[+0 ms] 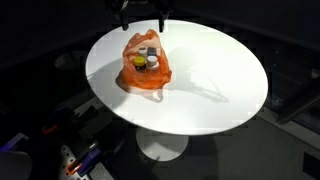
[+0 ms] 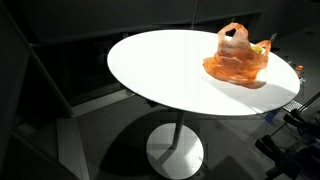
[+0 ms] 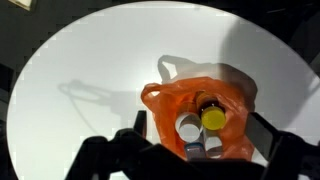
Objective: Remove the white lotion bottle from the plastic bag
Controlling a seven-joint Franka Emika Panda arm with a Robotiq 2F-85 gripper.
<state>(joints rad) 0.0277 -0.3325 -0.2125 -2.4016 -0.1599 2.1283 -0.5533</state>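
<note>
An orange plastic bag (image 1: 144,70) lies on the round white table (image 1: 210,70), its mouth open upward; it also shows in the other exterior view (image 2: 238,58) and the wrist view (image 3: 165,100). Inside stand several bottles: a white-topped bottle (image 3: 188,127), a dark one with a yellow cap (image 3: 213,119) and another pale one (image 3: 207,146). I cannot tell which is the lotion bottle. My gripper (image 1: 141,12) hangs open and empty well above the bag. In the wrist view its fingers (image 3: 200,128) spread to either side of the bag.
The table stands on a single pedestal (image 2: 178,150) over a dark floor. Clutter with coloured items sits on the floor at the lower left (image 1: 80,160). The bag's handles (image 3: 172,68) stick out from the mouth of the bag.
</note>
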